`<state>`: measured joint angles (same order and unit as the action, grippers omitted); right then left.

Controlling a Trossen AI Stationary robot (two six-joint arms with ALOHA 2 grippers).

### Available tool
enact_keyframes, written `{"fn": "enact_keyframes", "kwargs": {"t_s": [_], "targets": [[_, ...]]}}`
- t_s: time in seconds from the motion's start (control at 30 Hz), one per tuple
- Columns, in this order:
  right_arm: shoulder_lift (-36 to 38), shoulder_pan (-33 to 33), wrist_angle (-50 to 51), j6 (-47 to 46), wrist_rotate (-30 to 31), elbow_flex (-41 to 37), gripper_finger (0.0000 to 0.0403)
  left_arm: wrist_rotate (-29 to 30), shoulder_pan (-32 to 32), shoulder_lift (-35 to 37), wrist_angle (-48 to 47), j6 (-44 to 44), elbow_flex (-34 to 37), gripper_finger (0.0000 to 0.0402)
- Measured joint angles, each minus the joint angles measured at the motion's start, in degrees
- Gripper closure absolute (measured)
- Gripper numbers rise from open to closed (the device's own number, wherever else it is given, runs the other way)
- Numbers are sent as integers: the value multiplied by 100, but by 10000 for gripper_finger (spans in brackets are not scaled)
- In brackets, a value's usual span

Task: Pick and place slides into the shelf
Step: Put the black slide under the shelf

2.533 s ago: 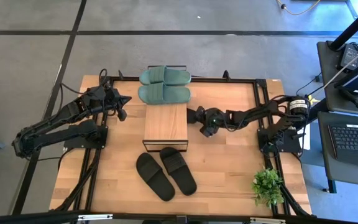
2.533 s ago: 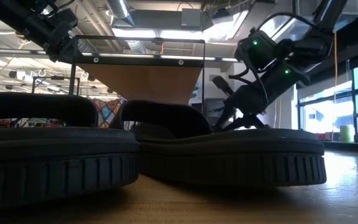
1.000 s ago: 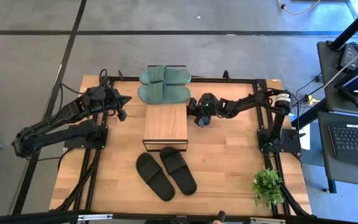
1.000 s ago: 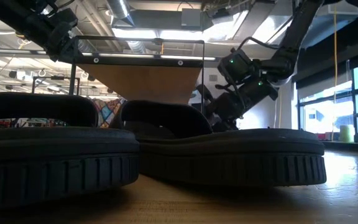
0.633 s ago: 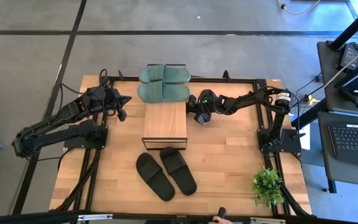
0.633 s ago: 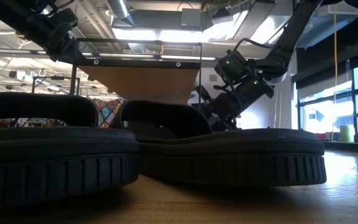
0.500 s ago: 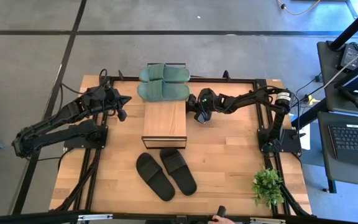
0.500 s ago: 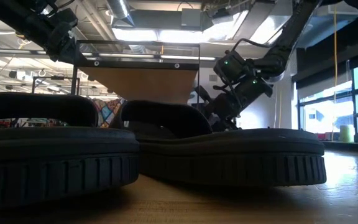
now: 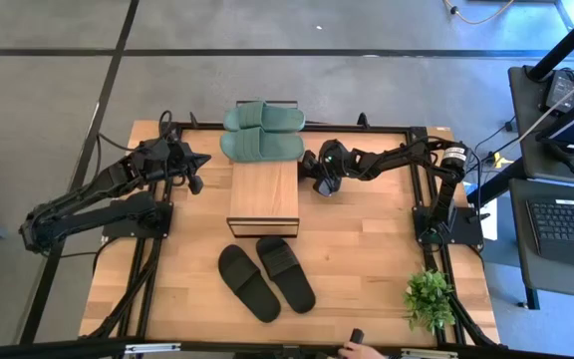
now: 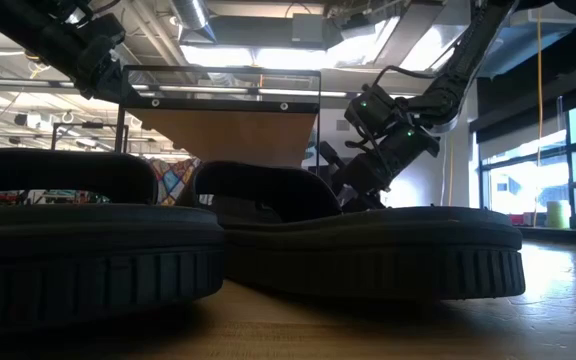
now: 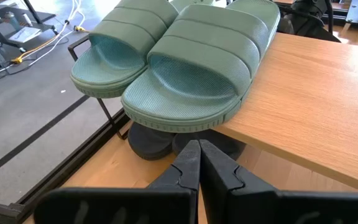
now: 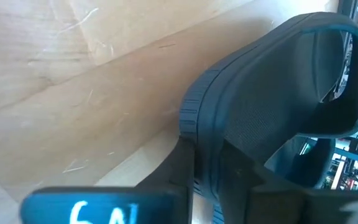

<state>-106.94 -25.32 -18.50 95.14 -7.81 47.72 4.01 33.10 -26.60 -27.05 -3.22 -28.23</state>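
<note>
Matte black rubbery slide sandal [image 12: 278,106] is pinched at its sole edge by the right gripper [image 9: 319,178]. In the last couple of seconds the gripper carried it along the low wood-topped, black-framed shelf [image 9: 264,194] toward the far end. The shelf skewed slightly away from the gripper, and the sage green pair [image 9: 262,133] on top moved with it. Likely a lower-tier insertion that is shoving the rack. The black pair [image 9: 265,274] lies nearer the table's front than the gripper, unplaced. The left gripper [image 9: 195,162], fingers pressed together, waits across the shelf.

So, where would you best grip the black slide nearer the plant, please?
Take the black slide by its wide strap, coming down from above: it lies sole-down, the strap arches over the footbed, and the other black slide crowds one side.
</note>
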Motion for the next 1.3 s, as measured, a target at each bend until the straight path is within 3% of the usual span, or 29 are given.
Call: {"fn": "enact_keyframes", "kwargs": {"t_s": [0.4, 0.5, 1.3], "targets": [[0, 0, -138, -402, 48, 0, 308, 0, 0, -2, 0, 0, -2, 401], [0, 0, -140, -776, 44, 0, 305, 0, 0, -2, 0, 0, -1, 401], [0, 4, -228, -922, 24, -2, 304, 0, 0, -2, 0, 0, -1, 401]]}}
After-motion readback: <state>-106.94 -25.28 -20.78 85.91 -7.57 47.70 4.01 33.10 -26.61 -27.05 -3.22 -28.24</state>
